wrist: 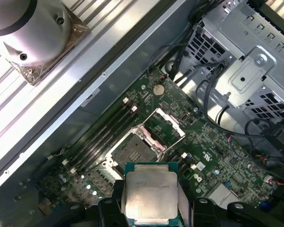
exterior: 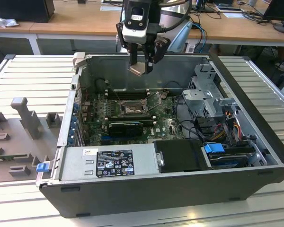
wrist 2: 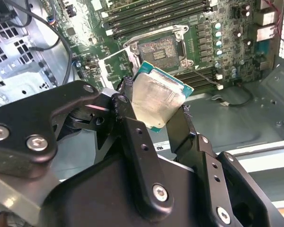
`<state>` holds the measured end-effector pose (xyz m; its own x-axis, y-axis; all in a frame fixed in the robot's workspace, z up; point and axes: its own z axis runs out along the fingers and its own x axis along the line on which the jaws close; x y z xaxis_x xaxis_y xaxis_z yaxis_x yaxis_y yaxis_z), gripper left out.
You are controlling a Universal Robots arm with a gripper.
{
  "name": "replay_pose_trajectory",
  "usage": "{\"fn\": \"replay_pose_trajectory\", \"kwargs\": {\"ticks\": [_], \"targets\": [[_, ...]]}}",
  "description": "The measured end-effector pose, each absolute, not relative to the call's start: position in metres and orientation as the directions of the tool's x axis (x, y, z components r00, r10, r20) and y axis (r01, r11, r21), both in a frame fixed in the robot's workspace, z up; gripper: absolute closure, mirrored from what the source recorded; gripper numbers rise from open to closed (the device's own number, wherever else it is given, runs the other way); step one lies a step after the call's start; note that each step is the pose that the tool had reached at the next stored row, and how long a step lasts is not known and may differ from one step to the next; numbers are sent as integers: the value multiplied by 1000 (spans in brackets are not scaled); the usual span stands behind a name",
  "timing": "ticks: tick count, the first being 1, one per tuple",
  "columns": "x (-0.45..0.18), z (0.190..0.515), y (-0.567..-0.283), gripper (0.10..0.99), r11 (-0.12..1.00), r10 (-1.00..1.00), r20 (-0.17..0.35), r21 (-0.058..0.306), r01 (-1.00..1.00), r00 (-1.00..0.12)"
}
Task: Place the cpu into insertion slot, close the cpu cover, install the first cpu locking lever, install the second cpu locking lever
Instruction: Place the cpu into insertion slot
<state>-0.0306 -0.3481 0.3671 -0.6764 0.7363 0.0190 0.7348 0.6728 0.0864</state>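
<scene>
Cpu (wrist 2: 156,97) sits pinched by two edges in your pincer (wrist 2: 155,106), high above the insertion slot (wrist: 132,150). The cpu cover (wrist: 164,124) stands open, leaving that slot bare to receive it.

cpu (exterior: 138,69): small square chip, dull silver top, green edge; held aloft and tilted, upper centre of the exterior view.
insertion slot (exterior: 131,109): dark square socket, silver rim, empty, frame centre.
cpu cover (wrist: 170,121): silver frame, swung open beside the slot.

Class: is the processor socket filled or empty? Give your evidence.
Empty: the socket shows a bare bed, while the jaws hold the chip clear of it.
</scene>
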Motion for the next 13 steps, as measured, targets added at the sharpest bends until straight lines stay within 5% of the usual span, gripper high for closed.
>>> {"fn": "replay_pose_trajectory", "kwargs": {"ticks": [13], "targets": [[-31, 366, -348, 557, 530, 846, 18, 86, 844, -533]]}}
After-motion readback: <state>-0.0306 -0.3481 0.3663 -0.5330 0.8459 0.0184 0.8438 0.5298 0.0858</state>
